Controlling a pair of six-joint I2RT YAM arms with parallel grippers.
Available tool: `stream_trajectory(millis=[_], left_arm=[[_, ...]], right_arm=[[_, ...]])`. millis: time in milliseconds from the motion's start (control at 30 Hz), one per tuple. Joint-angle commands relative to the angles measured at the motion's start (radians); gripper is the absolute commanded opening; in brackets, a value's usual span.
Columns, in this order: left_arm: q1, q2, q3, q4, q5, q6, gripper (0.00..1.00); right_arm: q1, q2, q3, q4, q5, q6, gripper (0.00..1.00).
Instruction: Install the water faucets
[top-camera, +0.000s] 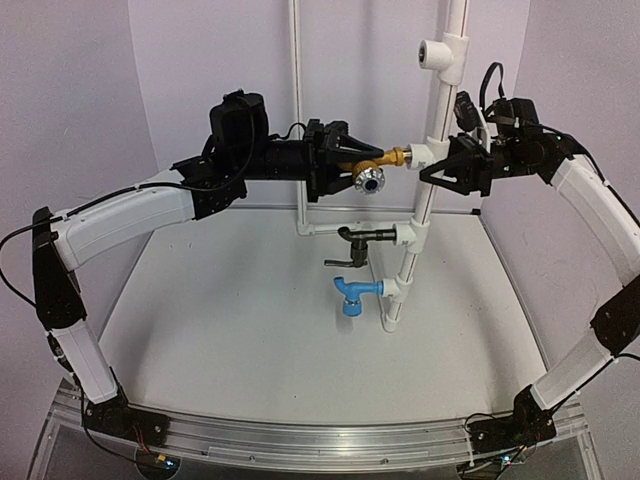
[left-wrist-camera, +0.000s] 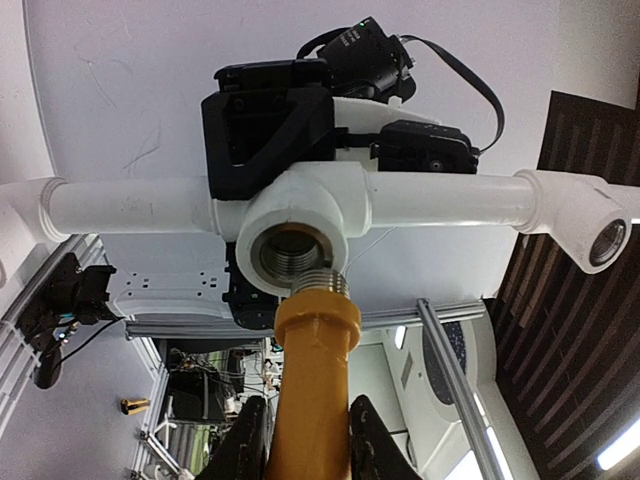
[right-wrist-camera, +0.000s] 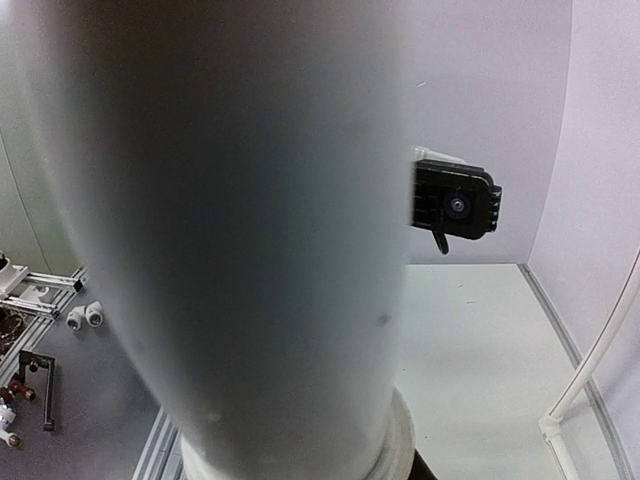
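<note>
The left hand (top-camera: 350, 168) is clamping the brass faucet (top-camera: 385, 158) by its body and is approaching from 9 o'clock, so the stem is pointing straight at the tee fitting (top-camera: 421, 155) on the white pipe (top-camera: 428, 195). In the left wrist view, the threaded tip of the stem is sitting at the socket's mouth (left-wrist-camera: 298, 255), a little toward 5 o'clock of its centre, and it looks not yet threaded in.

The right hand (top-camera: 452, 170) is reaching in from 3 o'clock and appears closed around the pipe just behind that fitting. This is probably bracing the thin stand against the push and twist of screwing. Its own camera is showing little besides the pipe.

Further down the pipe, toward 6 o'clock, the black faucet (top-camera: 358, 237) and the blue faucet (top-camera: 355, 295) are already sitting in their fittings above the desk (top-camera: 220, 330). The brass one looks like the next to go in. The tip probably needs a small nudge toward centre before turning, or the threads may cross.
</note>
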Motion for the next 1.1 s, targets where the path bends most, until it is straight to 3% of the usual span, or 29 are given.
stream_trajectory(millis=[0, 500, 833, 1067], left_arm=[[0.017, 0.007, 0.028, 0.195, 0.013, -0.139, 0.00], [0.028, -0.027, 0.013, 0.018, 0.028, -0.063, 0.00], [0.028, 0.019, 0.114, -0.108, 0.030, -0.017, 0.00], [0.028, 0.031, 0.157, -0.104, 0.029, -0.017, 0.00]], right_arm=[[0.008, -0.030, -0.011, -0.044, 0.074, -0.006, 0.00], [0.008, -0.029, -0.017, -0.044, 0.066, -0.018, 0.00], [0.008, -0.027, -0.019, -0.044, 0.058, -0.026, 0.00], [0.008, -0.043, -0.046, -0.046, 0.065, -0.041, 0.00]])
